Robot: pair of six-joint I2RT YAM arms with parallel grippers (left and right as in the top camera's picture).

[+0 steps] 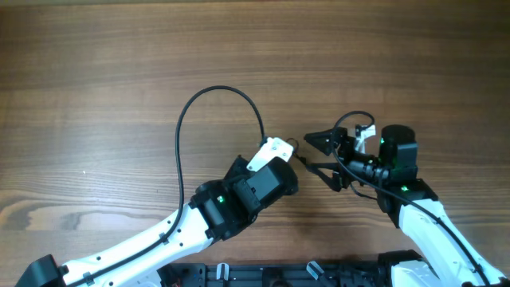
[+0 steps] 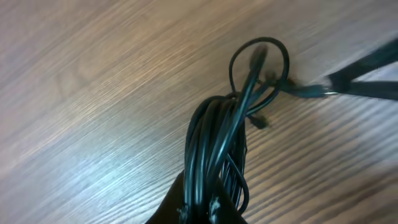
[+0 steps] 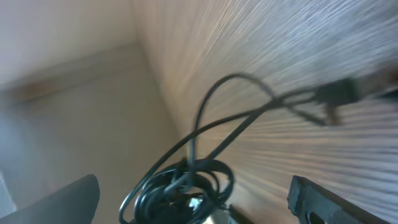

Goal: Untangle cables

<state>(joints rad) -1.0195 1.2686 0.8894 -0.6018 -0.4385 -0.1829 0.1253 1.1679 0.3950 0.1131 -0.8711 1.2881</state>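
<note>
The cables are thin black cords. One long loop (image 1: 209, 93) arcs over the wooden table (image 1: 96, 72) to the left of my left gripper (image 1: 288, 150). In the left wrist view a tight bundle of cords (image 2: 211, 137) runs up out of my left gripper (image 2: 200, 208), which is shut on it, and ends in a small loop (image 2: 258, 62). My right gripper (image 1: 317, 151) faces the left one, close by and open. In the right wrist view the coiled bundle (image 3: 180, 186) sits low between its wide-apart fingers (image 3: 326, 199), untouched. A strand leads to a plug (image 3: 339, 92) above the table.
Both arms reach in from the near edge, the left arm (image 1: 143, 247) from the bottom left and the right arm (image 1: 434, 227) from the bottom right. Bare wooden table lies to the far side and to the left. A dark, blurred finger of the right gripper (image 2: 367, 78) shows in the left wrist view.
</note>
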